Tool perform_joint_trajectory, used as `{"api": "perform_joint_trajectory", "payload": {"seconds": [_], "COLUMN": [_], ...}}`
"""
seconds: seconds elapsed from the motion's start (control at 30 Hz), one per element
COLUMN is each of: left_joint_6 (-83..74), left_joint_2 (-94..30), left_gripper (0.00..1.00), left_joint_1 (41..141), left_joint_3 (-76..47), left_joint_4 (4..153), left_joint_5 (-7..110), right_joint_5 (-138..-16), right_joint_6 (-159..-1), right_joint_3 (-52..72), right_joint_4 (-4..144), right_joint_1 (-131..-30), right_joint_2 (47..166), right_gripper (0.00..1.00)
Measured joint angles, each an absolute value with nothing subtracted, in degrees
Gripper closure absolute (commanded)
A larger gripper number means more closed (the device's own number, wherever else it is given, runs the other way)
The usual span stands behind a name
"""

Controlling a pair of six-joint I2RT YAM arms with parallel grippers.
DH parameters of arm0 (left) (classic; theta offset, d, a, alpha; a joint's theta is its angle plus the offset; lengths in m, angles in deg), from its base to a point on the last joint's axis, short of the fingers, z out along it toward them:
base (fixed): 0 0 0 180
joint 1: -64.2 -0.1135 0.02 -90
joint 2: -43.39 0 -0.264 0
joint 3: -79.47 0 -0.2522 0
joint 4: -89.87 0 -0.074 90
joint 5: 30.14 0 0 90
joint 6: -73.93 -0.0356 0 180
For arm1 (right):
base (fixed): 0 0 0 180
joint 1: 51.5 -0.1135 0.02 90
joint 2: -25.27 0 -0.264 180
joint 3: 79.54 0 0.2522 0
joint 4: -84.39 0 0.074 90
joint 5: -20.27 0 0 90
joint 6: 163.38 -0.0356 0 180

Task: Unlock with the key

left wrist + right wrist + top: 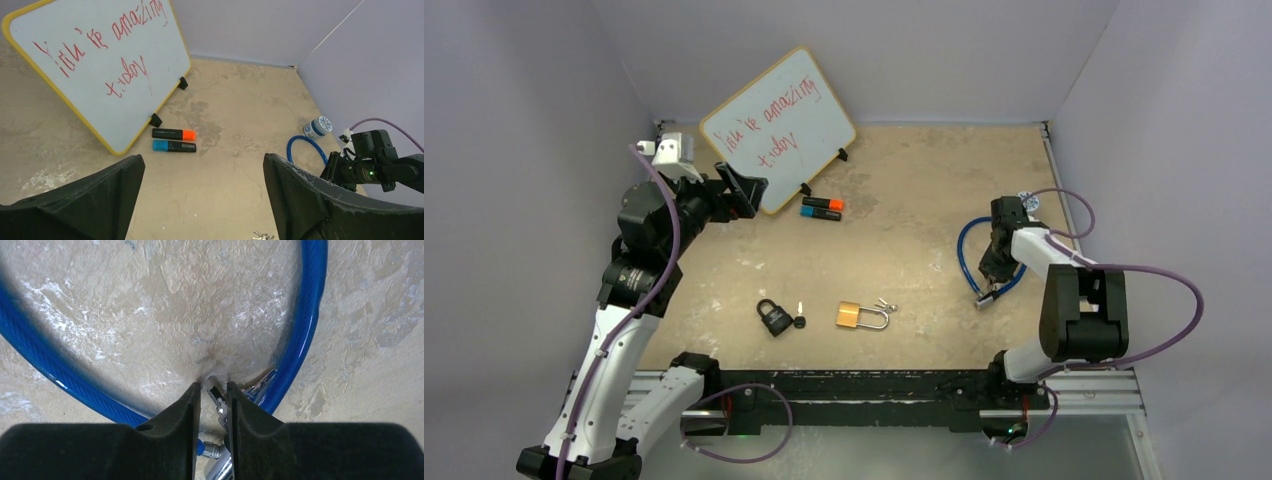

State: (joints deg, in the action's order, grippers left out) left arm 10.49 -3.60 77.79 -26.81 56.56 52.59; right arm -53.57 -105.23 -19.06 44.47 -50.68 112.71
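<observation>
Jaws right: narrow gap astride key (219, 410) at blue cable lock (306, 315), pinch uncertain, low for turning | jaws left: spread wide, empty, parked clear by whiteboard (779, 125)

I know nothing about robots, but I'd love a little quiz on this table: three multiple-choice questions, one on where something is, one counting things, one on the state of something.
1. Where does the blue cable lie?
A) beside the right gripper
B) under the whiteboard
C) between the padlocks

2. How many padlocks are there?
A) one
B) two
C) four

3. How do the jaws of the left gripper stand?
A) shut on a marker
B) wide open, empty
C) gripping the whiteboard

Answers:
1 A, the cable curves close by that gripper's fingertips.
2 B, a black padlock and a brass padlock.
3 B, its fingers stand far apart with nothing between them.
</observation>
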Motion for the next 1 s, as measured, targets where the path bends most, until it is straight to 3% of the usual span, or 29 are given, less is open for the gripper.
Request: {"api": "perform_joint_trajectory", "payload": {"seconds": [0.37, 0.7, 1.0], "left_joint_6": [11.43, 12.05, 12.53], "left_joint_2": [-3.44, -3.09, -3.11], "left_gripper": [0.09, 0.10, 0.10], "left_joint_1": [77.79, 77.79, 77.79], "left_joint_3": [-26.81, -26.81, -26.94], "left_joint_4": [55.22, 54.17, 54.02], "left_joint_5": [52.59, 52.59, 52.28], "right_joint_5": [-54.90, -56.21, -54.51], "right_joint_6": [-105.39, -106.65, -106.72], "right_joint_3": [-20.33, -21.31, -22.08], "right_joint_4": [45.50, 46.35, 43.99], "right_joint_1": [-49.48, -49.24, -49.24], "right_joint_2": [111.33, 110.37, 106.06], "right_gripper": [0.70, 1.00, 1.00]}}
